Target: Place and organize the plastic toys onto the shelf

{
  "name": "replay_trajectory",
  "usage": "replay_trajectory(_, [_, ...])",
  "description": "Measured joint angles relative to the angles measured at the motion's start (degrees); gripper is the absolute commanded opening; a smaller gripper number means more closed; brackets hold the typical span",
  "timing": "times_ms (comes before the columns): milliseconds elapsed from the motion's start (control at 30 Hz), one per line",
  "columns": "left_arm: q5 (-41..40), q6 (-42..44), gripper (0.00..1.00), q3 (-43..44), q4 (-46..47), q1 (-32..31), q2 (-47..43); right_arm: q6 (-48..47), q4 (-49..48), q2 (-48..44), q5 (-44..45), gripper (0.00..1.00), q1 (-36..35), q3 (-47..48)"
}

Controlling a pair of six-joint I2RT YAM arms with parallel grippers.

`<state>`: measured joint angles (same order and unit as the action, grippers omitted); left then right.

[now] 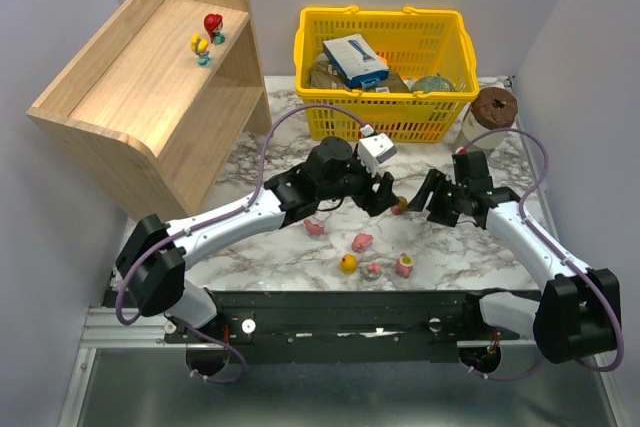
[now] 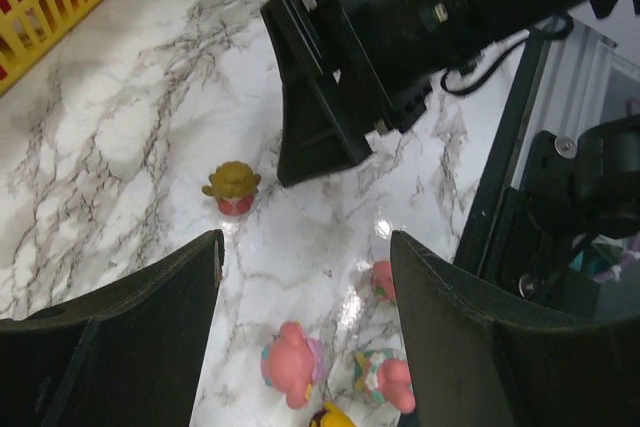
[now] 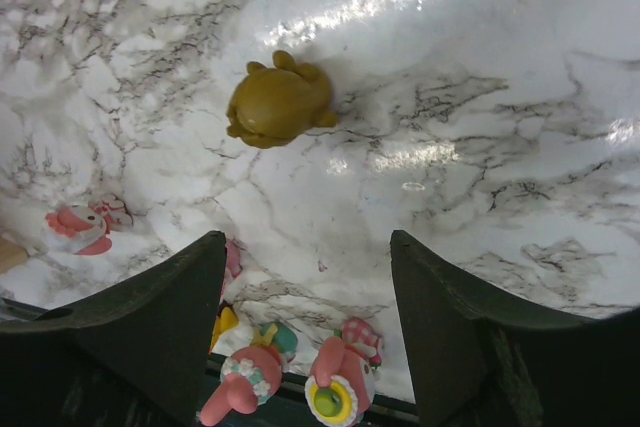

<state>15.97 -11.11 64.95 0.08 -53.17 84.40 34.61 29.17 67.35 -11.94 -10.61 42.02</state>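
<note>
Top external view: red toy (image 1: 212, 24) and yellow toy (image 1: 201, 46) stand on the shelf (image 1: 140, 97); other toys (image 1: 362, 242) lie by the worktop's (image 1: 450, 247) front edge. Both jaws gape wide, empty, flanking the olive toy (image 1: 400, 207), likely to grab it.

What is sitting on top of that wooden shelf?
Two small toys stand on the top board of the shelf: a red toy and a yellow toy, close together. Most of the lower tier is hidden beneath it.

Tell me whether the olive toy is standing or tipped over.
Upright: in the left wrist view the olive toy stands head-up on its reddish base.
</note>
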Motion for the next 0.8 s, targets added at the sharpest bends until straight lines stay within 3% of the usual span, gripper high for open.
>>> replay_trajectory(133, [-0.61,0.24,0.75,2.47,2.16,-0.11,4.00,1.38,-1.27,0.26,-0.09,0.52,0.00,-2.67])
replay_trajectory(333, [-0.57,1.27,0.74,7.52,3.54,-0.22,11.98,2.95,-3.80,3.80,-0.87,0.39,0.00,-3.76])
replay_trajectory(800, [0.13,4.26,0.73,13.22,2.80,0.48,20.57,3.91,-8.87,17.29,-2.25,0.34,0.00,-0.50])
